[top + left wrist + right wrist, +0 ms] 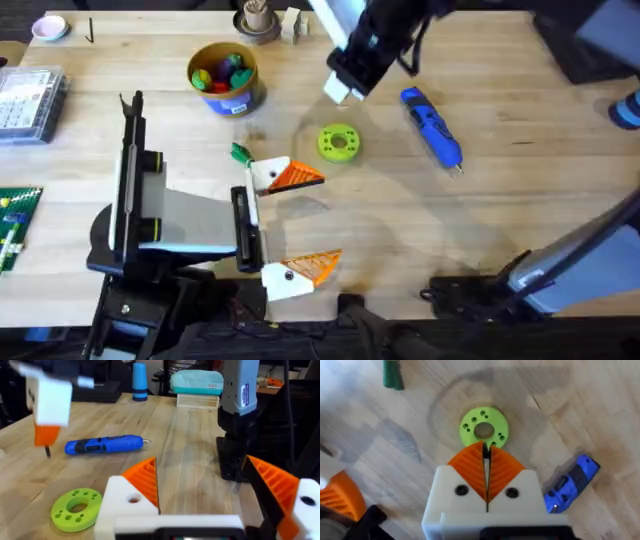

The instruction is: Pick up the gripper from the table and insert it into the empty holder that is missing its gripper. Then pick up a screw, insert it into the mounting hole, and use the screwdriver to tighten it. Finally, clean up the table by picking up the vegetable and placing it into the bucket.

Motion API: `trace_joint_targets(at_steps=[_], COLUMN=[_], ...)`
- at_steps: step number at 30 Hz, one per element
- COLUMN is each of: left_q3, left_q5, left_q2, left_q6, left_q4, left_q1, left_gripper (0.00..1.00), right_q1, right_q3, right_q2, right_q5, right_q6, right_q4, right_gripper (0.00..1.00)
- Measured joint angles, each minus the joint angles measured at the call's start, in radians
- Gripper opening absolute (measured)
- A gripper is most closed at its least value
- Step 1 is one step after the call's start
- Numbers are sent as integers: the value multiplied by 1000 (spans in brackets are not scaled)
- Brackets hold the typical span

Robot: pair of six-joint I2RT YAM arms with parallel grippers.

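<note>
My right gripper (345, 85) hangs above the table beyond the lime-green disc (338, 142), its orange pads shut on a small dark screw (47, 451) that points down. In the right wrist view the shut fingers (485, 460) sit right over the disc (483, 427). My left gripper (330, 220) lies low and open, and both white fingers carry orange tips. The blue screwdriver (432, 125) lies to the right of the disc. The dark-green vegetable (240, 153) rests by the left gripper's far finger. The bucket (225, 75) stands at the back left. The once-loose gripper is in its holder on my left gripper.
A brown cup (257, 20) and a small white object (292, 25) stand at the back edge. At the left are a clear parts box (30, 100), a pink bowl (48, 27) and a green plate (15, 225). The right arm's lower links (237, 420) rise at the front right.
</note>
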Motion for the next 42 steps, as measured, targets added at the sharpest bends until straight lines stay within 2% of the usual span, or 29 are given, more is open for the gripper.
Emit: trace_joint_targets(at_steps=[4, 8, 13, 20, 31, 42], left_q3=[0, 0, 0, 0, 0, 0], left_q5=[0, 0, 0, 0, 0, 0], left_q2=[0, 0, 0, 0, 0, 0], left_q6=[0, 0, 0, 0, 0, 0], left_q4=[0, 0, 0, 0, 0, 0], left_q1=[0, 0, 0, 0, 0, 0], left_gripper=[993, 993, 993, 993, 993, 993], right_q1=[9, 56, 136, 217, 327, 353], right_q3=[182, 304, 386, 485, 496, 496], right_q2=[-1, -15, -22, -13, 56, 115], right_q5=[-6, -7, -8, -11, -121, -165], right_q6=[0, 5, 29, 68, 45, -17], right_q4=[-138, -185, -233, -405, -455, -459], right_gripper=[6, 6, 6, 6, 6, 6])
